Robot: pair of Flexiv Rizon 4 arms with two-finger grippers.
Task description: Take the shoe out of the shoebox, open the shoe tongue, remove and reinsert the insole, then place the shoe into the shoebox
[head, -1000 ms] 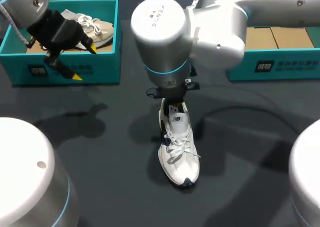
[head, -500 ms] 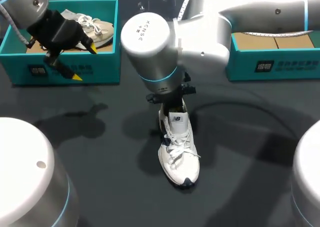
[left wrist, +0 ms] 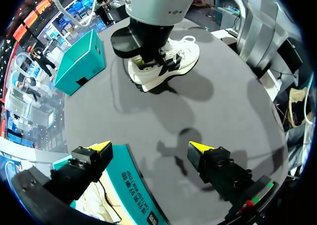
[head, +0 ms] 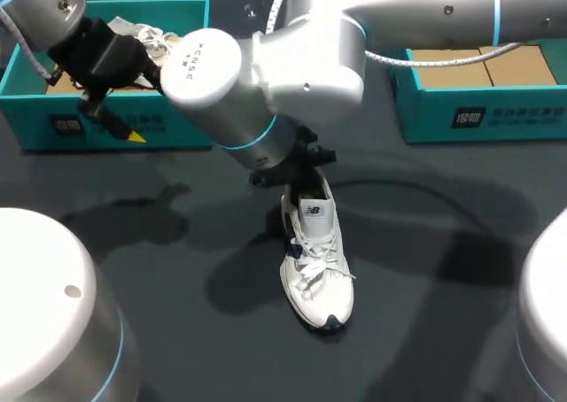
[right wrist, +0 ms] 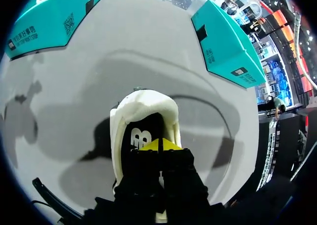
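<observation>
A white shoe (head: 316,265) lies on the dark table, toe toward the near edge. My right arm comes in from the upper right, and its gripper reaches into the shoe's heel opening. In the right wrist view the right gripper (right wrist: 159,144) is shut, yellow tips together inside the white shoe (right wrist: 143,106), just above the insole; whether it pinches anything is hidden. My left gripper (head: 151,111) hangs open over the front wall of the left shoebox (head: 182,119), nothing between its fingers. The left wrist view shows the left gripper (left wrist: 148,146) apart from the shoe (left wrist: 185,56).
The left teal shoebox holds a second, beige shoe (head: 146,37). A right teal shoebox (head: 478,114), lined with cardboard, stands at the back right. Both boxes appear in the right wrist view, left shoebox (right wrist: 49,22) and right shoebox (right wrist: 228,46). Round arm bases fill the near corners.
My right arm's big wrist joint has swung left and tilted, while its gripper has stayed at the shoe's heel. The shoe and my left arm have not moved.
</observation>
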